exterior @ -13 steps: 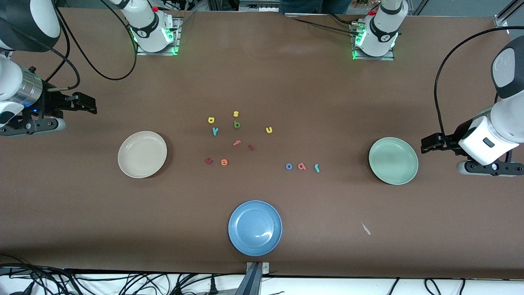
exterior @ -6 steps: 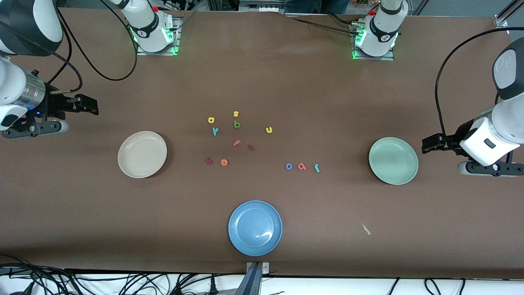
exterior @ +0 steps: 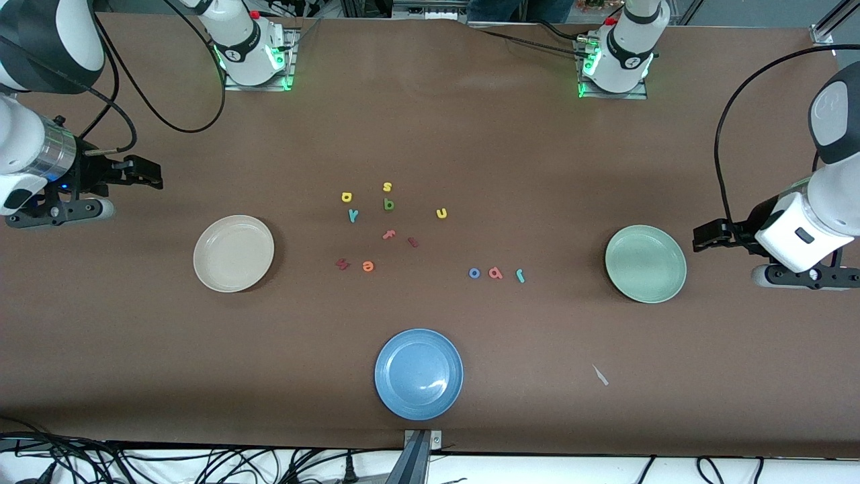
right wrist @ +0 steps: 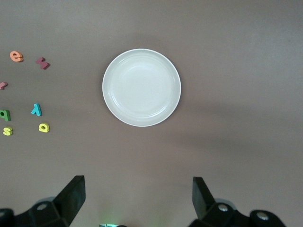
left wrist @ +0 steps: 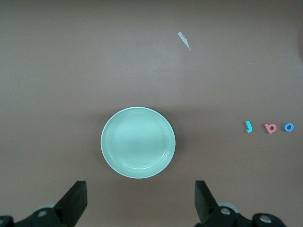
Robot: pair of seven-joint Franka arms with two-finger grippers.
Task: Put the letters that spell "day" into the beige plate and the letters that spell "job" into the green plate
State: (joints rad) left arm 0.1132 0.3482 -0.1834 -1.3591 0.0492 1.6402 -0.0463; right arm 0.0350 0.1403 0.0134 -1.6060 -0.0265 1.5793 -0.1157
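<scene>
- Nearest the camera: blue plate (exterior: 418, 374) with nothing in it, a pale scrap (exterior: 600, 375) lying toward the left arm's end of the bench. Nothing shifted here over the last second.
- One step farther: blue "o" (exterior: 474, 273), red-pink letter (exterior: 495, 273) and teal hook (exterior: 519, 275) in a short row on the bare bench, well apart from the green plate (exterior: 646, 263). Same spots as a second ago, so "job" not yet started.
- Roughly level with them: green plate and beige plate (exterior: 233, 253), both without letters, unmoved.
- Orange "e" (exterior: 367, 266) and the dark red letters nearby also untouched; not wanted.
- Farther still: teal "y" (exterior: 353, 215), dark green letter (exterior: 388, 204) and yellow loop-and-stem letter (exterior: 347, 197) in a loose cluster with the yellow "s" (exterior: 387, 187) close by. All on the bench, well apart from the beige plate, so "day" untouched too.
- Left tool (exterior: 702, 238): jaws spread wide, nothing between them, over bare bench beside the green plate, barely shifted from a second ago. Waiting, by the look of it.
- Right tool (exterior: 151, 176): jaws wide apart and empty, over bare bench near the beige plate. Also barely shifted from a second ago, no reach for the "day" cluster yet.
</scene>
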